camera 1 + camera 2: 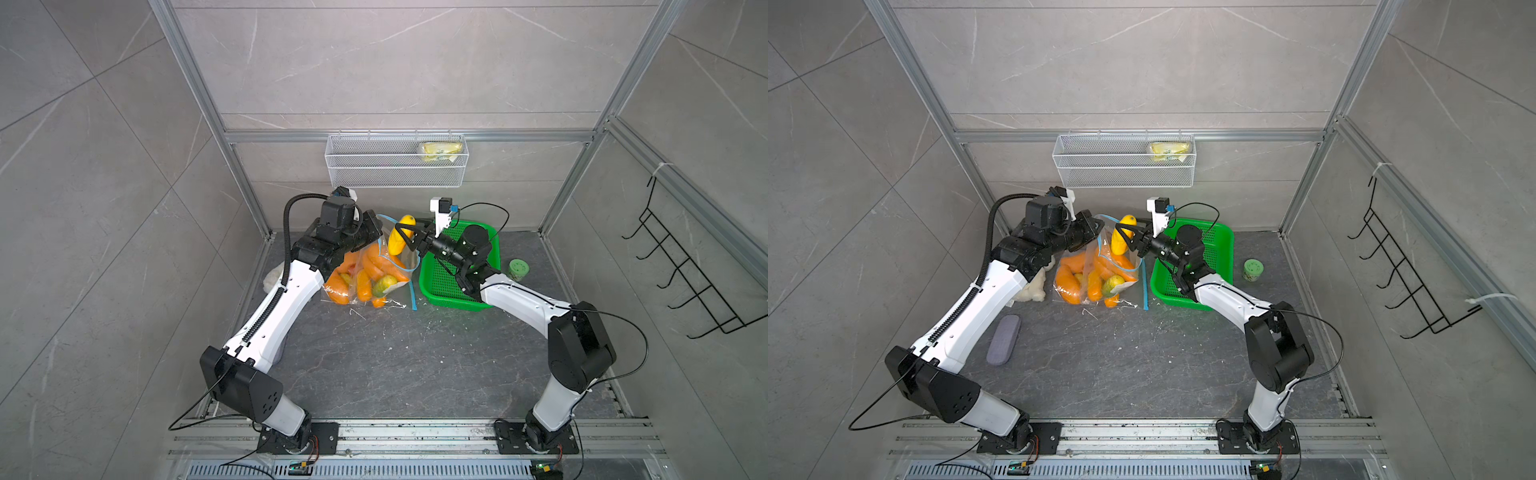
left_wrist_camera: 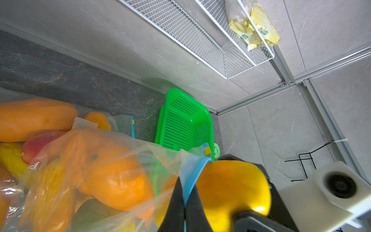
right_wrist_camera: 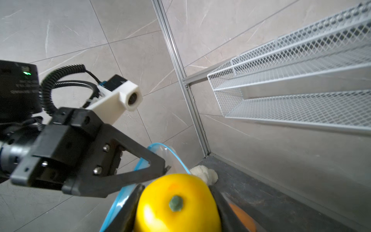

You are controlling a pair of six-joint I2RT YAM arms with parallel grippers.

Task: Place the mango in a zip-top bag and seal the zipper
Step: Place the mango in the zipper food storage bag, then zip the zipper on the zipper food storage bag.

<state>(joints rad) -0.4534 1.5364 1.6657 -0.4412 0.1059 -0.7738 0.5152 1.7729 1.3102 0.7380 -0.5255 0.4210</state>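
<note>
A yellow mango (image 1: 400, 240) (image 1: 1122, 239) hangs upright over the mouth of the clear zip-top bag (image 1: 365, 274) (image 1: 1096, 278), which holds several orange and green fruits. My right gripper (image 1: 405, 237) (image 3: 175, 187) is opening around the mango (image 3: 176, 202), one finger on each side, stem end toward its camera. My left gripper (image 1: 379, 232) (image 2: 184, 192) is shut on the bag's blue zipper edge (image 2: 192, 176) and holds the mouth up right beside the mango (image 2: 230, 190). The lower part of the mango is visible through the clear bag.
A green basket (image 1: 453, 286) stands right of the bag under the right arm, a green jar (image 1: 518, 269) beyond it. A blue zipper edge (image 1: 413, 295) lies between bag and basket. Wire shelf (image 1: 395, 162) on the back wall; white lump (image 1: 1034, 286) and grey pouch (image 1: 1003, 338) at left.
</note>
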